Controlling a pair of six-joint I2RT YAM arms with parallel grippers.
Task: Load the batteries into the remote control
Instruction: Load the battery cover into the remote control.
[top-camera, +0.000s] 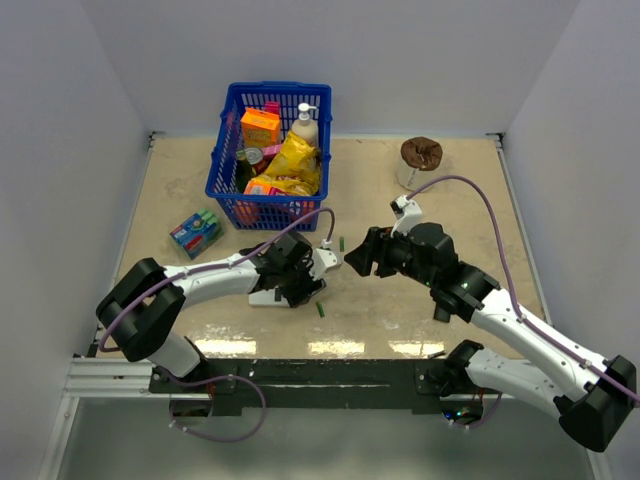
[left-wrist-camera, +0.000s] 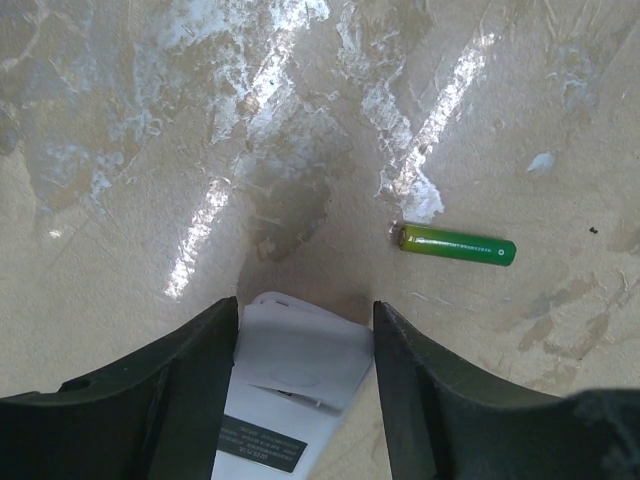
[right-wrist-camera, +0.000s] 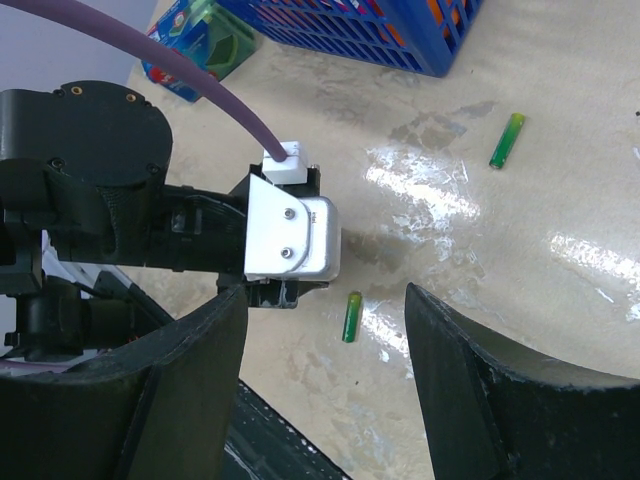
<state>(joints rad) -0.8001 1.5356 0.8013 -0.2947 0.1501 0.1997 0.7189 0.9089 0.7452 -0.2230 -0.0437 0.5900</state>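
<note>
A small white flat remote control (left-wrist-camera: 290, 365) with a rounded end and a dark label patch on its upturned face lies on the desk (top-camera: 180, 180), left of centre toward the near edge, between the parted jaws of the left gripper (left-wrist-camera: 305, 310). One thin green battery (top-camera: 340, 243) lies flat near the desk's middle. A second green battery (top-camera: 321, 309) lies flat closer to the near edge. Both are apart from the remote.
</note>
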